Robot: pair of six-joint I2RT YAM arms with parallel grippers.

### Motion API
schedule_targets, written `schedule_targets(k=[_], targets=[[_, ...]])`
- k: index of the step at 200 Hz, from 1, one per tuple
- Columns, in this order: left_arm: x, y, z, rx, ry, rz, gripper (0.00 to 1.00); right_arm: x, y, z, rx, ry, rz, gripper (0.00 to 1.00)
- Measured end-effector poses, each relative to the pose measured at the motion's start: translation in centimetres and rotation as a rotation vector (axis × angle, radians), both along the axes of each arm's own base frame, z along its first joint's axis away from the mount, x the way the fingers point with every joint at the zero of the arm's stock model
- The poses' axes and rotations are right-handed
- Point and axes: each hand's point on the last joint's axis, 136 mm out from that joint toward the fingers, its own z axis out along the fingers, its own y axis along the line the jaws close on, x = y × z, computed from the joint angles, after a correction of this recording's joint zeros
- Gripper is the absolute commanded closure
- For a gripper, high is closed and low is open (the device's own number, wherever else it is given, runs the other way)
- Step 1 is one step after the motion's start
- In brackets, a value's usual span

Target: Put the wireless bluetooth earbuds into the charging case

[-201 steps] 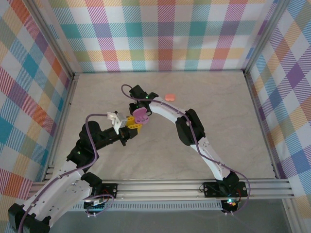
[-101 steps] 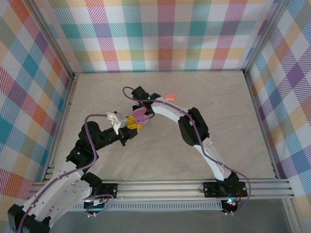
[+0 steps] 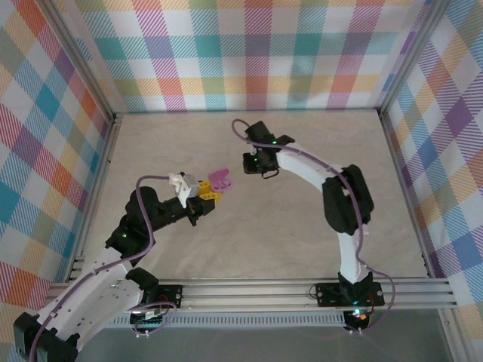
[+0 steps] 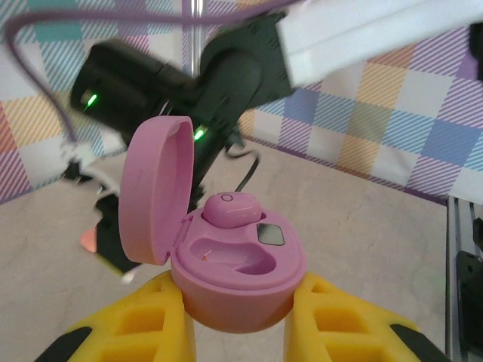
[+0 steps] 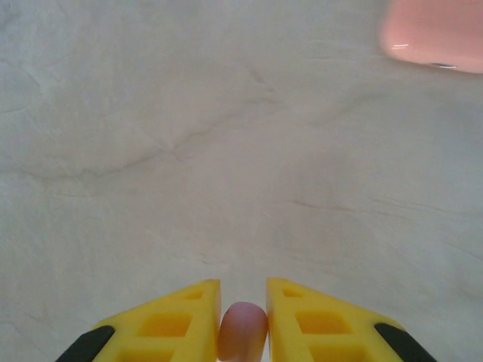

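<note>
Pinching an earbud are right fingers; left fingers clamp open case.

Bright, even light everywhere; shadows on the table are faint. The case is sharp, the arm behind it blurred; a peach blob is out of focus.

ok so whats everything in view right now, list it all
charging case: one, pink, lid open, in the left gripper
seated earbud: one, pink, case's far socket; near socket empty
held earbud: one, pink, pinched in the right gripper
blurred object: one, salmon pink, on the table
table: one, beige marbled
walls: three, multicolour plaid, around the table
left gripper: one, yellow fingers, shut on the case
right gripper: one, yellow fingers, shut on the earbud
</note>
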Motion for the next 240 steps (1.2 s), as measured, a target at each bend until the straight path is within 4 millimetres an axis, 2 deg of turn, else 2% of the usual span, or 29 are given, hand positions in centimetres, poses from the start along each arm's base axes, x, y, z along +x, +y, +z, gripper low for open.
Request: schedule_targets(k=[26, 65, 115, 147, 165, 186, 204, 240], targets=[[0.7, -0.7, -0.9, 0.013, 0.023, -0.014, 0.83, -0.7, -3.2, 3.6, 0.006, -0.037, -0.042, 0.76], [1.9, -2.0, -2.2, 0.036, 0.045, -0.048, 0.84, -3.4, -5.3, 9.6, 0.004, -0.112, -0.019, 0.77], [3.4, -4.1, -1.5, 0.048, 0.001, -0.095, 0.84, -7.1, -7.5, 13.6, -0.01, -0.118, -0.003, 0.77], [4.8, -5.5, -1.6, 0.061, -0.007, -0.111, 0.85, -8.7, -7.7, 17.2, -0.005, -0.158, 0.027, 0.77], [5.5, -6.4, -1.7, 0.065, -0.009, -0.12, 0.85, -9.5, -6.9, 19.9, 0.014, -0.203, 0.054, 0.77], [6.5, -7.3, -1.5, 0.062, -0.018, -0.125, 0.85, -10.6, -6.0, 22.0, 0.032, -0.244, 0.089, 0.77], [7.1, -7.9, -1.4, 0.06, -0.02, -0.13, 0.86, -11.4, -5.2, 22.6, 0.043, -0.253, 0.118, 0.77], [7.8, -8.7, -1.4, 0.048, -0.025, -0.134, 0.86, -12.7, -3.6, 22.4, 0.049, -0.24, 0.167, 0.77]])
